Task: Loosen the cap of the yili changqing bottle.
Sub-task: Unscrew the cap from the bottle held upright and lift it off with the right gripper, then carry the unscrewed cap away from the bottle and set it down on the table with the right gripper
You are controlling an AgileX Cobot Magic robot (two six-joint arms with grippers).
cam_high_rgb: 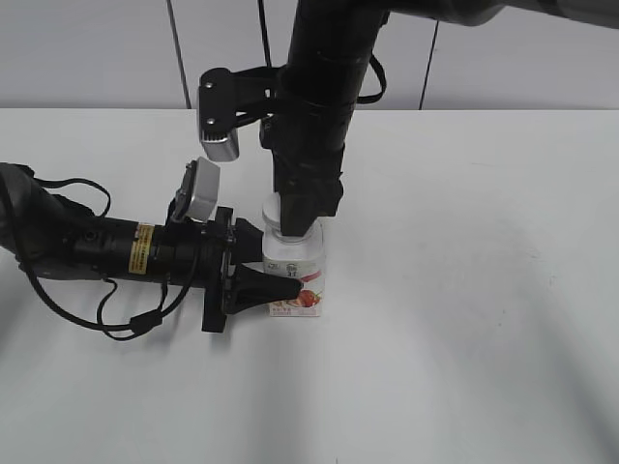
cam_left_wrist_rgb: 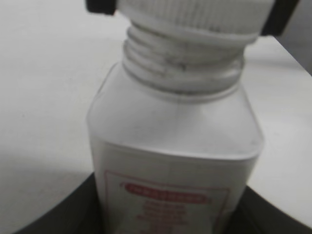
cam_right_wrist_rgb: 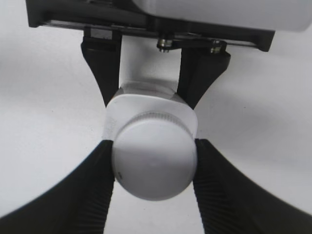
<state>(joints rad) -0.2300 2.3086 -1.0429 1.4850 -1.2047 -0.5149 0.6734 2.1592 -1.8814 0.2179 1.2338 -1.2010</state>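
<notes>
The yili changqing bottle (cam_high_rgb: 300,275) stands upright on the white table, white with a red-pink label. My left gripper (cam_high_rgb: 266,275) comes in from the left and is shut on the bottle's body; the bottle (cam_left_wrist_rgb: 175,146) fills the left wrist view between the dark fingers (cam_left_wrist_rgb: 165,214). My right gripper (cam_high_rgb: 293,215) hangs straight down over the bottle and is shut on the cap (cam_right_wrist_rgb: 153,158), one ribbed finger on each side of it (cam_right_wrist_rgb: 154,161). The cap's ribbed rim (cam_left_wrist_rgb: 195,17) and the neck threads below it show in the left wrist view.
The white table (cam_high_rgb: 484,290) spreads around the bottle. A pale panelled wall (cam_high_rgb: 97,48) runs behind its far edge. The left arm (cam_high_rgb: 97,246) lies low across the left side of the table.
</notes>
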